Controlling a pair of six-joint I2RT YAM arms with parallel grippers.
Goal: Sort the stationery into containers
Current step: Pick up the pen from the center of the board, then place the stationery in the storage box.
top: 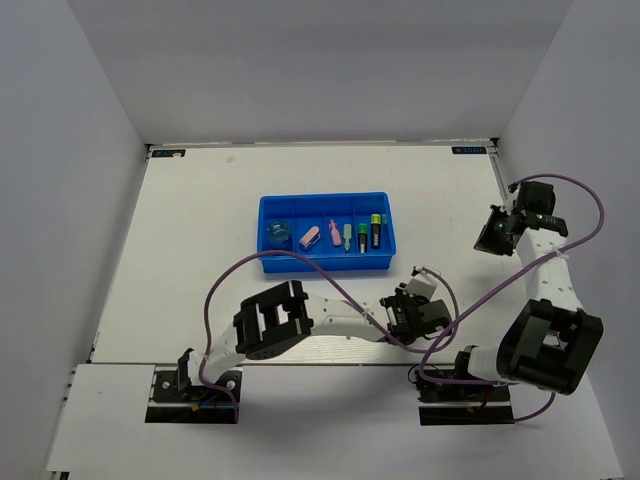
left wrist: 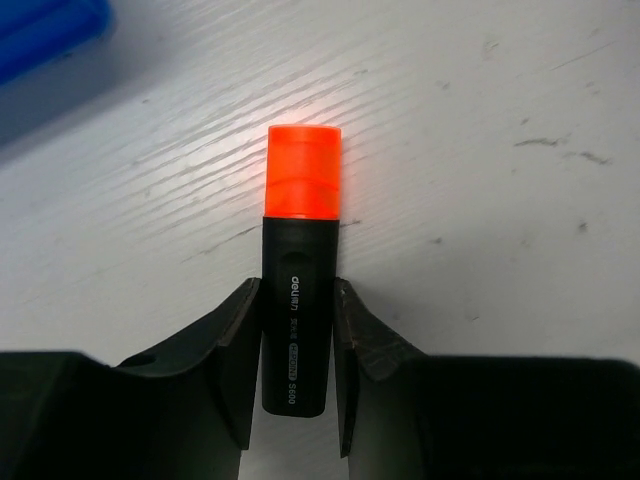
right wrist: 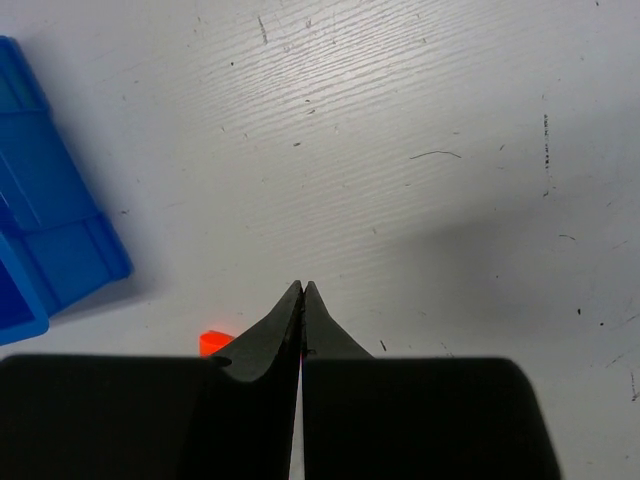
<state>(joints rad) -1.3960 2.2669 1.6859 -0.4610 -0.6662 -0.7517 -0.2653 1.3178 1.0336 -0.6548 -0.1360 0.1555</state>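
A black marker with an orange cap [left wrist: 301, 290] lies on the white table. My left gripper [left wrist: 297, 285] is closed around its barrel, both fingers [left wrist: 240, 330] touching its sides, the cap sticking out ahead. From above, this gripper [top: 405, 305] sits just right of the blue tray's near corner, and the marker is hidden under it. The blue tray [top: 325, 198] holds a translucent blue roll [top: 278, 236], pink and pale green tubes [top: 310, 237] and two markers [top: 376, 230]. My right gripper [right wrist: 302, 290] is shut and empty, hovering at the right [top: 492, 232]. The orange cap [right wrist: 213, 343] peeks out beside it.
The tray's corner shows at the top left of the left wrist view [left wrist: 40, 30] and at the left edge of the right wrist view [right wrist: 45, 230]. White walls enclose the table on three sides. Purple cables loop over both arms.
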